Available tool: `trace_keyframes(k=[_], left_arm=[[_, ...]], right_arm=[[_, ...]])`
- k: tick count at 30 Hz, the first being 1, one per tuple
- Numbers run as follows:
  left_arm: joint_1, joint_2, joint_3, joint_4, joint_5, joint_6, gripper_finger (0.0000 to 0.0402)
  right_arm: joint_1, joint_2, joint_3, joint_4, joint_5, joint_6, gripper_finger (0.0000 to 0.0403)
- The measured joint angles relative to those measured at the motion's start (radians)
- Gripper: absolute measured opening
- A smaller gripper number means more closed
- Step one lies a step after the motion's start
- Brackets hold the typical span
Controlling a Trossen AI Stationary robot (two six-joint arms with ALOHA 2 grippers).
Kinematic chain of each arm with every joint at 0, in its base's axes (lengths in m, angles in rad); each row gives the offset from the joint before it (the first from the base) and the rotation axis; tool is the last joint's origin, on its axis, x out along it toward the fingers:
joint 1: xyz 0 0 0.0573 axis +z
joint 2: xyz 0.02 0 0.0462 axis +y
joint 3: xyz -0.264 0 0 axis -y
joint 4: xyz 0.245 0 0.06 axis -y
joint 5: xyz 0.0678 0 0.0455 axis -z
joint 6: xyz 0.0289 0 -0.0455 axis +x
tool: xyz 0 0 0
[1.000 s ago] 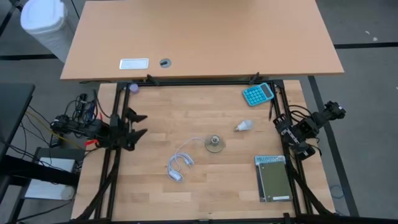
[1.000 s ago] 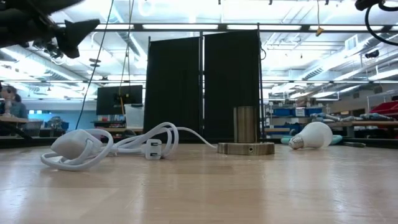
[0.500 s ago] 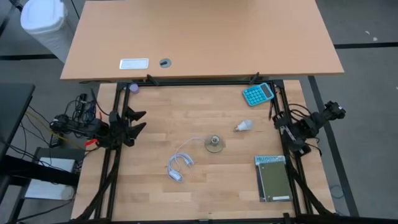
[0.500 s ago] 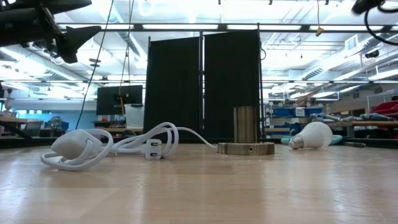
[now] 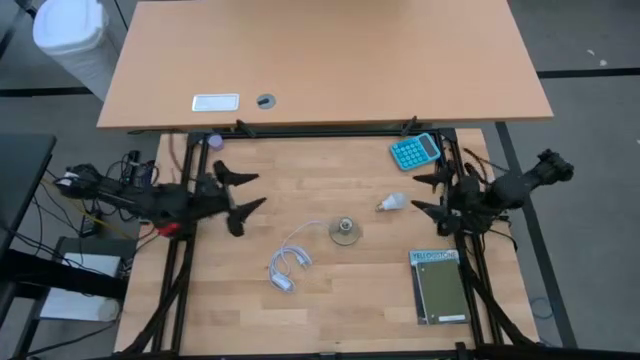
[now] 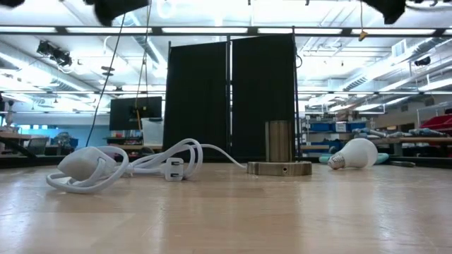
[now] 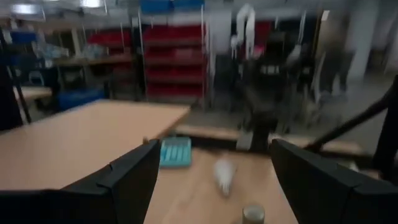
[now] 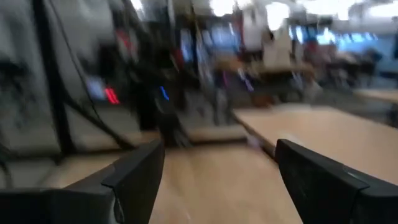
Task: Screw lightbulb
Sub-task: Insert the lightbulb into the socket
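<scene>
Lightbulb (image 5: 393,203) lies loose on its side just ahead of my right gripper (image 5: 425,194), whose jaws stand wide and empty for a grab, socket (image 5: 346,232) beyond it, my left gripper (image 5: 243,190) equally wide opposite.

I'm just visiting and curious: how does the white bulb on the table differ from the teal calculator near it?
The lightbulb is white and pear-shaped; the calculator is teal, flat and rectangular. The lightbulb is much the smaller of the two. The lightbulb lies on its side out on the table, while the calculator sits flat near the table's far right corner. Both rest on the wooden table, touched by neither pincer.
</scene>
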Motion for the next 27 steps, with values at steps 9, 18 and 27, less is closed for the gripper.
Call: trace_keyframes(k=[9,18,27], left_arm=[[0.01,0.378,0.109,0.098,0.07,-0.02,0.0296],[0.1,0.636,0.107,0.32,0.226,-0.053,0.0244],[0.192,0.689,0.107,0.264,0.349,-0.136,0.0238]], right_arm=[[-0.15,0.231,0.342,-0.469,-0.097,0.064,0.032],[-0.458,0.246,0.241,-0.461,-0.317,0.121,0.0327],[-0.693,0.291,0.121,-0.465,-0.516,0.125,0.0328]])
